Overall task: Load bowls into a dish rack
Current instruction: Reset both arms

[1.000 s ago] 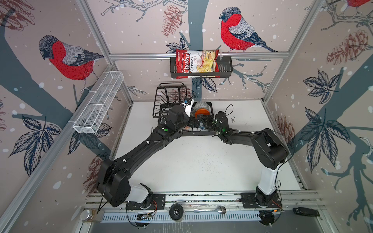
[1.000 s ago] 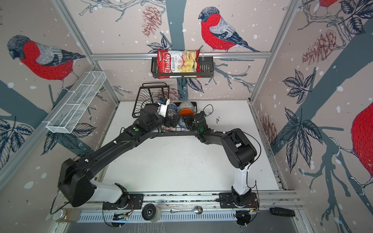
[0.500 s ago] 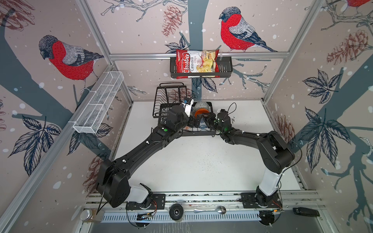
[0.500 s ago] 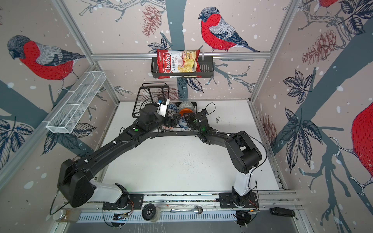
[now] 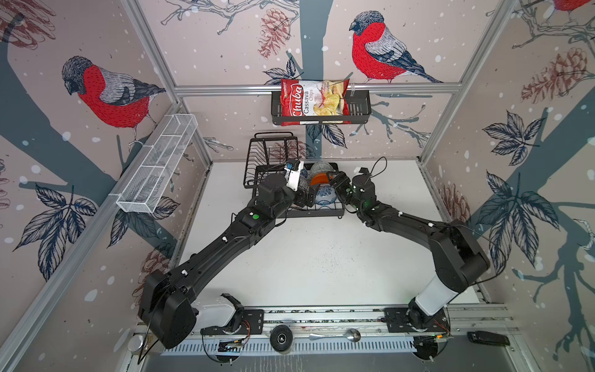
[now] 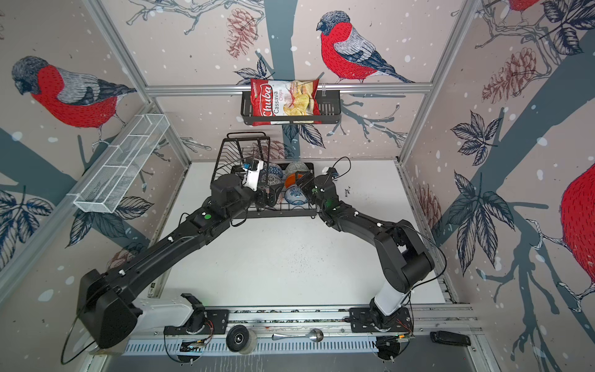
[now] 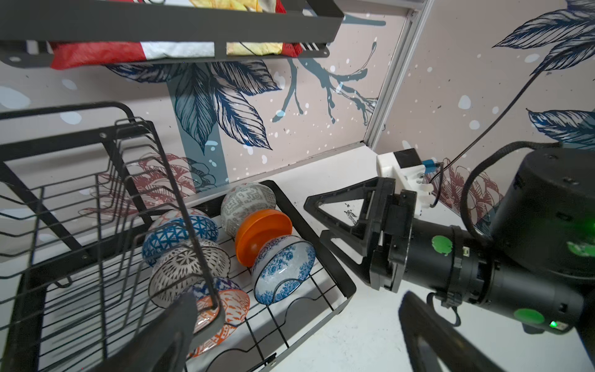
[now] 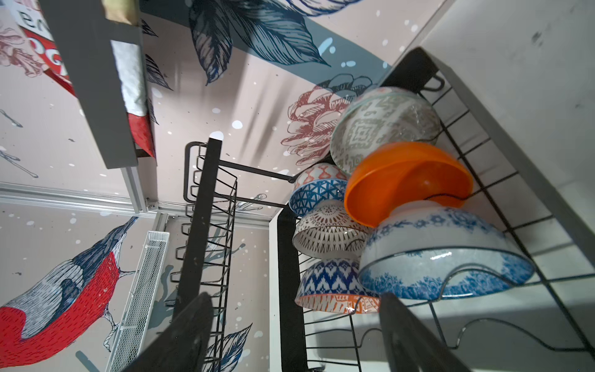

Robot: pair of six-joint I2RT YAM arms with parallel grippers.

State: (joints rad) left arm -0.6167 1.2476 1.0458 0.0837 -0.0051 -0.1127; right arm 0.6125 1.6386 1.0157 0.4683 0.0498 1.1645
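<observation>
The black wire dish rack (image 5: 317, 215) (image 6: 277, 215) stands at the back of the table. Six bowls lean in its base: grey-green (image 7: 248, 201), plain orange (image 7: 262, 232), white with blue flowers (image 7: 283, 269), blue-triangle (image 7: 180, 233), black-lattice (image 7: 183, 270) and red-orange (image 7: 225, 309). My left gripper (image 7: 299, 335) (image 5: 305, 199) is open over the rack's front edge, holding nothing. My right gripper (image 8: 296, 338) (image 7: 317, 222) (image 5: 336, 186) is open at the rack's right end. The blue-flower bowl (image 8: 444, 254) sits in a slot just beyond its fingers.
The rack's raised upper basket (image 5: 270, 151) stands at its left end. A black shelf basket with a chips bag (image 5: 320, 109) hangs on the back wall above. A white mesh basket (image 5: 157, 164) is on the left wall. A spoon (image 5: 335, 335) lies on the front rail.
My right gripper's jaws have spread apart, and the right arm's elbow has swung out to the right. The left arm has shifted a little, its elbow swinging out to the left.
</observation>
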